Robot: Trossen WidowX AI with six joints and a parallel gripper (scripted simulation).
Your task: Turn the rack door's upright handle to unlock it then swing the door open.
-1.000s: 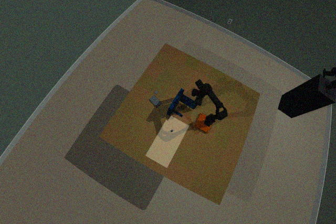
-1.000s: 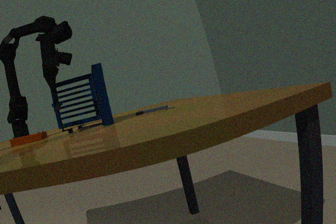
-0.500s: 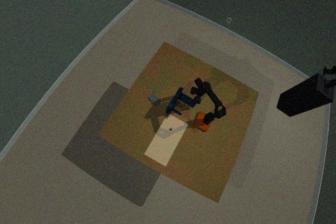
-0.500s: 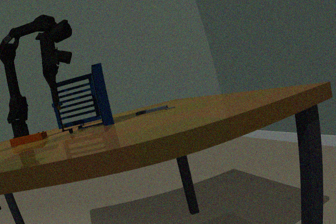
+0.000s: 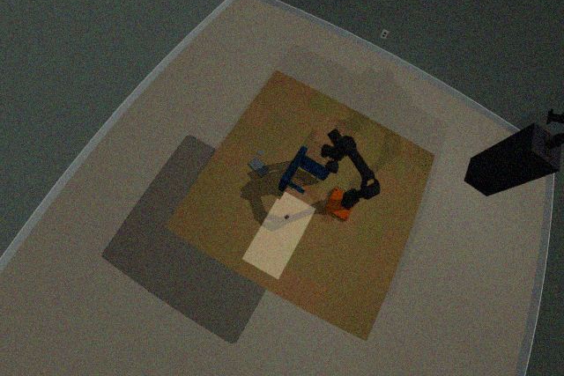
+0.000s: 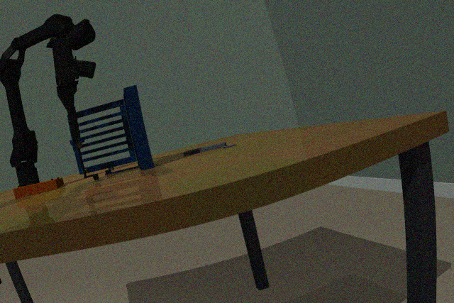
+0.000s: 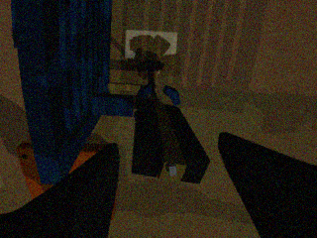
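Observation:
The blue rack door point(image 5: 314, 167) point(image 6: 104, 166) point(image 7: 74, 55) stands swung out, roughly square to the blue frame point(image 5: 293, 166) point(image 6: 139, 129); its exact angle is hard to read. The handle point(image 7: 148, 144) is at the door's free end; its two dark grips stand spread apart in the wrist view. How far it is turned, I cannot tell surely. My gripper point(image 7: 168, 145) point(image 6: 76, 140) points down at the handle. Its fingers are open, one on each side, with visible gaps to the grips. The top and exterior views are too dark to show contact with the door.
The orange block point(image 5: 336, 208) point(image 6: 38, 187) point(image 7: 37, 184) lies by the arm's base. A pale sheet point(image 5: 273, 248) lies near the frame with a small dark piece point(image 5: 286, 217) on it. A grey flat object point(image 5: 258, 165) lies behind the frame on the wooden table point(image 5: 355, 271) point(image 6: 293, 152).

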